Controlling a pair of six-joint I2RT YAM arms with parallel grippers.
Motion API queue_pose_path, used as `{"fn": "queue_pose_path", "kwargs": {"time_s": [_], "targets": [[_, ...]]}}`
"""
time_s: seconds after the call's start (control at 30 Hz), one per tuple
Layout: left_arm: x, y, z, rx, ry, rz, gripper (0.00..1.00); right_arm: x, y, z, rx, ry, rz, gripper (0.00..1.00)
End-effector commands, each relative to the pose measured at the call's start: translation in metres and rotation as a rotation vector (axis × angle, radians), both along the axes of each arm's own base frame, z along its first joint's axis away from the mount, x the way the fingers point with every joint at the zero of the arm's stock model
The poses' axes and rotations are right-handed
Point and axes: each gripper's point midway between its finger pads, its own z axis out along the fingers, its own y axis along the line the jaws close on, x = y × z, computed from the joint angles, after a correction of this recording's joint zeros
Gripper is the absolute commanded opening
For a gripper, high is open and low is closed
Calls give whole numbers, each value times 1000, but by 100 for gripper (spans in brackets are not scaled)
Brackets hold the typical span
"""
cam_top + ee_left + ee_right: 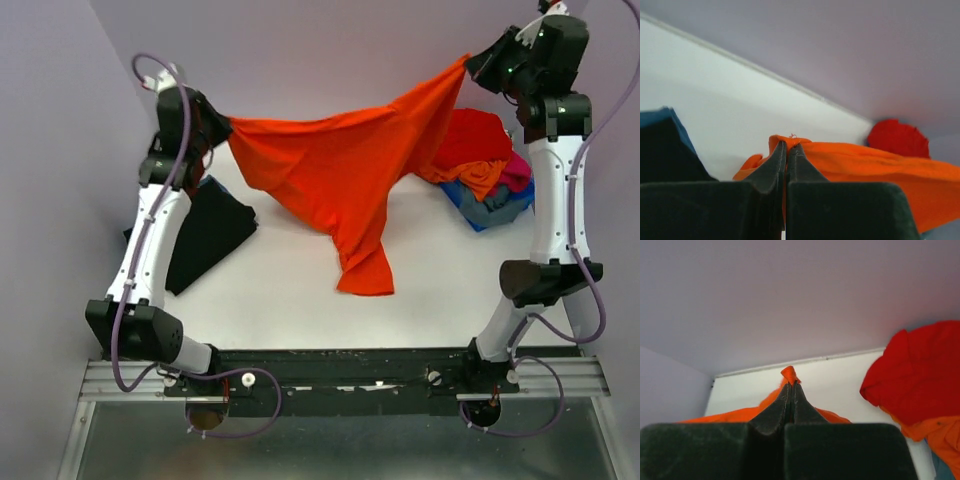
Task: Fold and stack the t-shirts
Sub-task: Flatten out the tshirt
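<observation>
spreading step is in hand: left gripper [786, 147] and right gripper [791, 386] are each pinched tight on an edge of the orange t-shirt [340, 170], stretched from 10 to 1 o'clock over the table [280, 310]. next it likely needs lowering flat before folding.

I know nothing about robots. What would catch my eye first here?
A bright orange t-shirt hangs stretched in mid-air between the two arms. The left gripper and right gripper each pinch an upper corner, and its lower end droops onto the white table. A heap of red, orange and blue clothes lies at the far right, and a black folded garment at the left.
</observation>
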Motion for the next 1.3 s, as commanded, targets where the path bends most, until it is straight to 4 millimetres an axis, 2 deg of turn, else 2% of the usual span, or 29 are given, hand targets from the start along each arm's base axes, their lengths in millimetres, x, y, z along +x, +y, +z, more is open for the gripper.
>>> {"fn": "queue_pose_path", "kwargs": {"time_s": [0.0, 0.07, 0.1, 0.13, 0.23, 0.33, 0.4, 0.43, 0.47, 0.6, 0.67, 0.7, 0.77, 0.83, 0.93, 0.97, 1.03, 1.1, 1.13, 1.17, 1.23, 1.27], "targets": [[2, 54, 77, 15, -90, 121, 0, -39, 2, 72, 10, -157, 84, 1], [-7, 67, 107, 28, -139, 146, 0, -58, 7, 97, -2, -254, 122, 1], [-12, 67, 115, 37, -154, 142, 0, -71, 10, 104, -10, -285, 140, 1], [-20, 79, 125, 48, -184, 169, 0, -86, 10, 114, -17, -323, 146, 1], [-50, 85, 151, 65, -267, 194, 0, -133, 16, 129, -39, -396, 189, 1], [-88, 86, 181, 76, -375, 203, 0, -193, 19, 150, -66, -493, 212, 1], [-117, 88, 201, 80, -446, 216, 0, -233, 21, 155, -79, -554, 226, 1], [-129, 88, 210, 84, -477, 220, 0, -262, 21, 164, -90, -612, 228, 1], [-141, 89, 219, 86, -507, 223, 0, -281, 20, 169, -99, -646, 222, 1], [-184, 92, 246, 86, -596, 252, 0, -330, 11, 187, -123, -742, 164, 1], [-196, 95, 257, 86, -628, 272, 0, -344, 4, 201, -124, -787, 119, 1], [-197, 96, 261, 85, -635, 277, 0, -342, 0, 208, -124, -790, 95, 1], [-185, 96, 262, 82, -624, 277, 0, -322, -3, 215, -130, -753, 76, 1], [-153, 98, 248, 78, -562, 280, 0, -279, -7, 208, -124, -656, 59, 1], [-94, 97, 206, 59, -440, 270, 0, -193, -6, 164, -89, -478, 62, 1], [-67, 96, 183, 57, -377, 260, 0, -167, -5, 145, -72, -413, 64, 1], [-36, 92, 152, 49, -308, 237, 0, -124, -1, 106, -46, -299, 87, 1], [-14, 88, 134, 45, -276, 212, 0, -92, 4, 83, -30, -238, 116, 1], [-9, 87, 134, 44, -276, 209, 0, -80, 8, 76, -26, -220, 134, 1], [-5, 87, 139, 43, -286, 207, 0, -74, 10, 78, -22, -224, 148, 1], [-2, 90, 157, 43, -315, 225, 0, -64, 16, 88, -15, -243, 179, 1], [0, 93, 163, 48, -313, 236, 0, -66, 18, 103, -17, -282, 193, 1]]}}
